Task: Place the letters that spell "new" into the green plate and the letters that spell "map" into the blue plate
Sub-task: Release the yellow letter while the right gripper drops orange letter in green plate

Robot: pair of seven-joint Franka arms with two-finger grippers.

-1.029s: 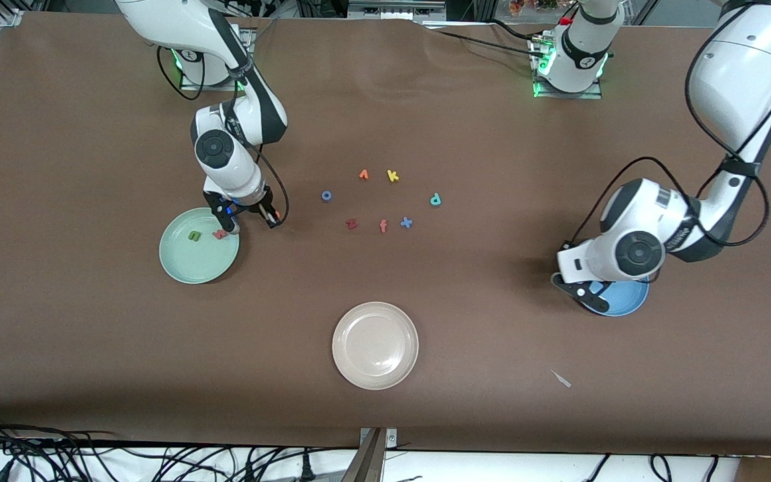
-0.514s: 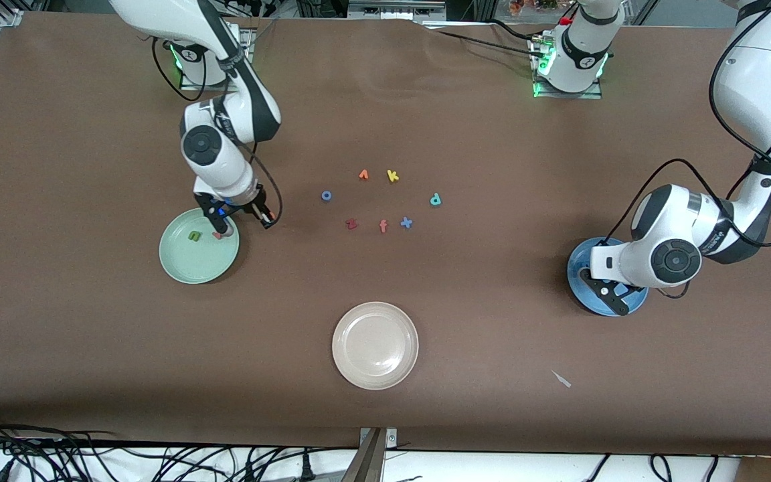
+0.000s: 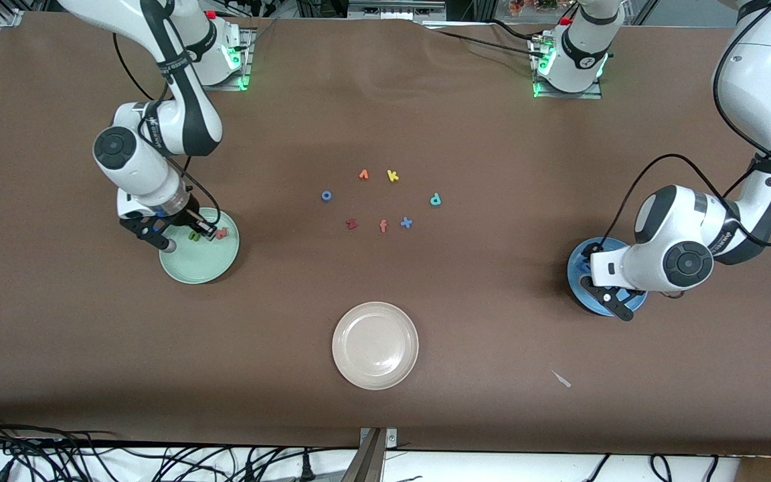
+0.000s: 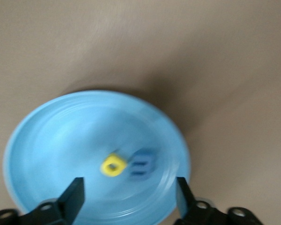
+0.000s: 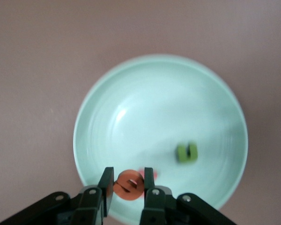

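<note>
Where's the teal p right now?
The teal p lies on the bare table among loose letters, nearest the blue x, toward the left arm's end.

Brown-covered table w/ pale mint-green plate, bright blue plate, beige plate, small foam letters mid-table.

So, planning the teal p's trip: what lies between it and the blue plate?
Only bare brown table lies between the teal p and the blue plate, as the front view shows.
</note>
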